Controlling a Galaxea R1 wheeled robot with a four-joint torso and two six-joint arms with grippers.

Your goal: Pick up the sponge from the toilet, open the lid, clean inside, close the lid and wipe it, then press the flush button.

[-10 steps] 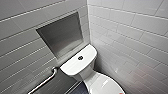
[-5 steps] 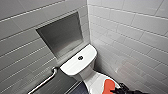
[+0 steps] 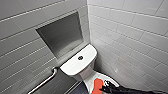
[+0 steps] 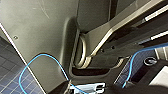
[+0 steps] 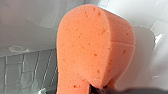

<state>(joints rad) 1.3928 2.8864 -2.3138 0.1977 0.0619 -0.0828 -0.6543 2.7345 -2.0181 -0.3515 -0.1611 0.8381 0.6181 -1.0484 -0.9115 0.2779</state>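
The right gripper [image 3: 106,88] comes in from the near right and is pinching the sponge [image 3: 98,84]. The orange-red sponge is at the near end of the toilet [image 3: 75,65], nearer than the tank. In the right wrist view it looks big and is squeezed at one end. The flush button [image 3: 80,57] sits in the middle of the tank top, farther away. A silver bar [image 3: 46,81] is on the wall to the left. I cannot tell if the left gripper [image 4: 135,90] is spread or pressed together.
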